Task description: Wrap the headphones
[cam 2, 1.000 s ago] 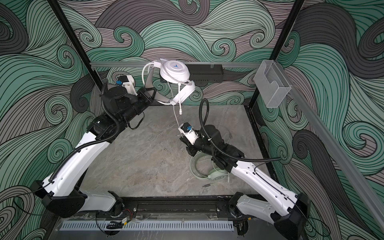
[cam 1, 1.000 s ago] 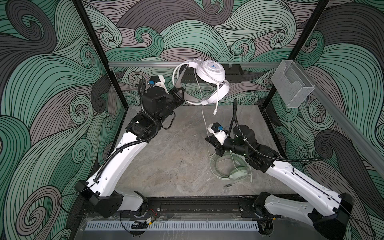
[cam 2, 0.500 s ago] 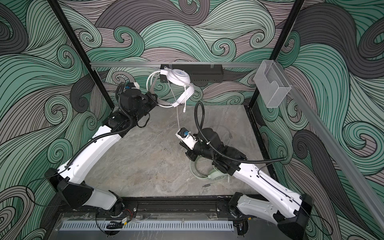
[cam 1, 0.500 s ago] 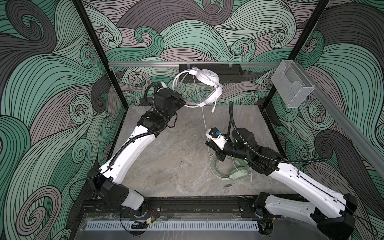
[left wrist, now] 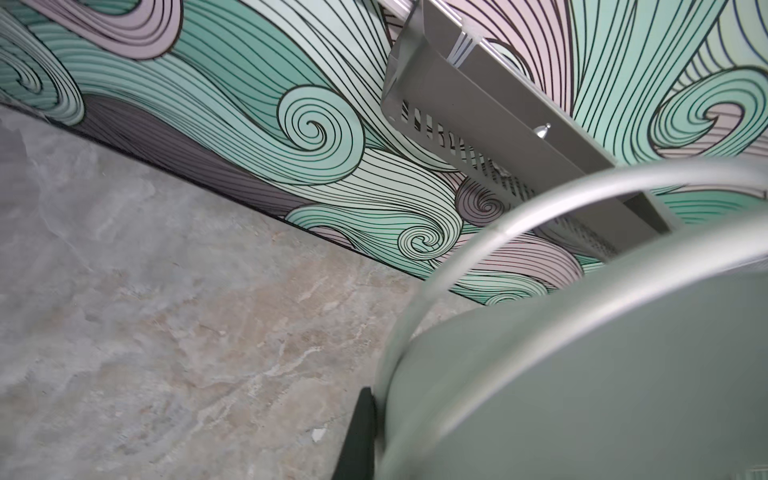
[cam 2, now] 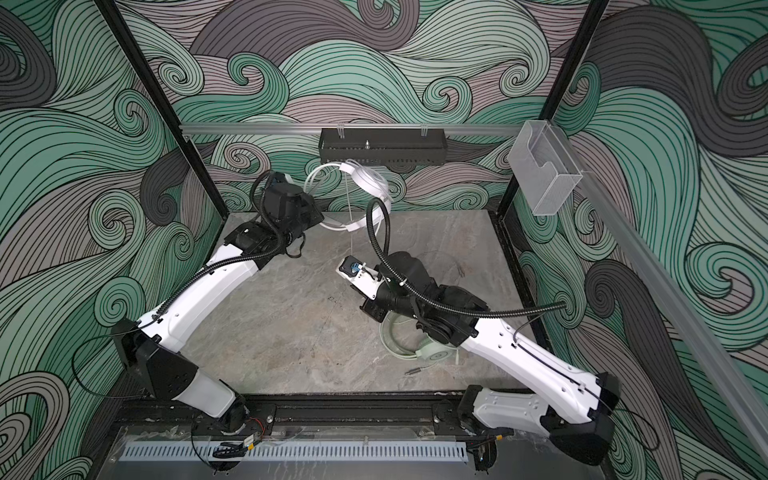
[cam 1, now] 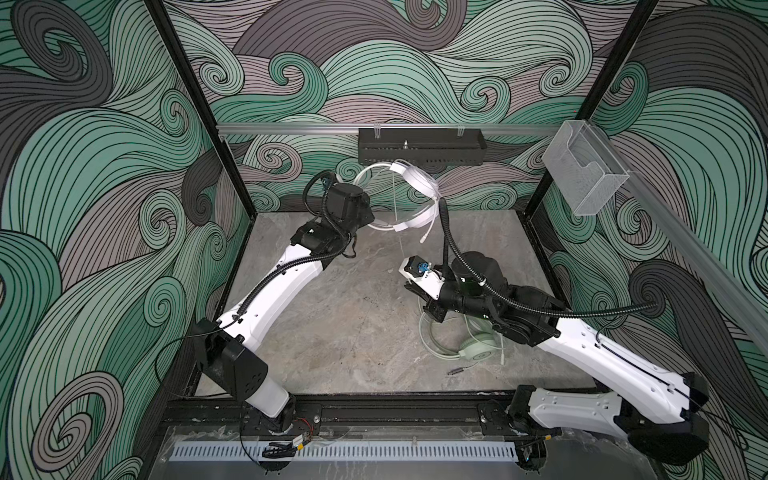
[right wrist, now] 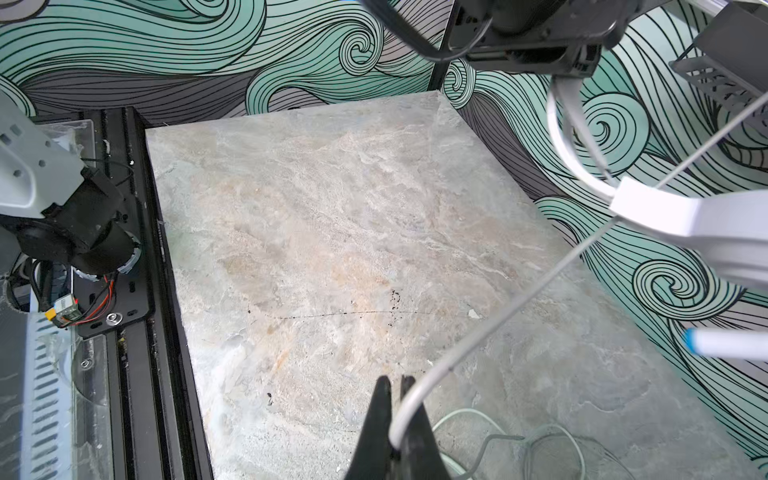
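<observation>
Two robot arms are working over a grey, stone-patterned desk (cam 1: 332, 332) inside a booth papered with swirling green waves. The left arm (cam 1: 274, 299) is reaching toward the back wall. Its jaws are clamped tight on the headband of the white headset (cam 1: 415, 182), holding it in the air clear of the desk, just below a black rack (cam 1: 419, 145) fixed to that wall. In both top views these jaws are mostly hiding under the wrist. In the left wrist view the headset (left wrist: 582, 374) is filling much of the picture, pressing against one black finger (left wrist: 359, 432).

A thin white cable (right wrist: 519, 297) is running taut from the raised headset down to the right arm (cam 1: 582, 353), whose jaws are pinching shut on it near the middle of the desk.

The mint green headset (cam 1: 478, 350) is lying flat on the desk beneath the right arm, with its pale cable lying in loose loops by it and its plug (cam 1: 455, 371) resting just beside it.
</observation>
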Tool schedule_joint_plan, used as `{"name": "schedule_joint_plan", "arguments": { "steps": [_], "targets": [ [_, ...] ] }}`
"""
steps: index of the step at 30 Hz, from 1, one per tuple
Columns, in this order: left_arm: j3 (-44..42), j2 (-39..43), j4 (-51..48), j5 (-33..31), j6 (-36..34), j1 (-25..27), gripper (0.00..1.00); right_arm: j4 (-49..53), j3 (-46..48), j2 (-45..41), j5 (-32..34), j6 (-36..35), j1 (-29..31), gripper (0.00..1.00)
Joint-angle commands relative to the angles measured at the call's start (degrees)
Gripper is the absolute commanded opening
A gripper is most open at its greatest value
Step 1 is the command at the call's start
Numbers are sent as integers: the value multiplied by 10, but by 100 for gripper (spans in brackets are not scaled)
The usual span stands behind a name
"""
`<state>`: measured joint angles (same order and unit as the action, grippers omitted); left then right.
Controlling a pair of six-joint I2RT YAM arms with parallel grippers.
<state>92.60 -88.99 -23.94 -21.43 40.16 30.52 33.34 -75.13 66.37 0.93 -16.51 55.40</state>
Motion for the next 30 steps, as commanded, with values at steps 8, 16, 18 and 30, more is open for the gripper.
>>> {"name": "schedule_joint_plan", "arguments": {
  "steps": [8,16,18,30],
  "targets": [
    [-80,63,28,-135,-228,42,0,76,-96,47,15,-13,5,0],
    [-103,71,25,-156,-374,93,0,111,-165,89,31,-48,5,0],
    [-98,71,4,-145,-367,102,0,112,-171,94,36,-56,5,0],
    [-78,71,-76,-81,-247,118,0,89,-183,101,-6,-39,6,0]
  ]
}}
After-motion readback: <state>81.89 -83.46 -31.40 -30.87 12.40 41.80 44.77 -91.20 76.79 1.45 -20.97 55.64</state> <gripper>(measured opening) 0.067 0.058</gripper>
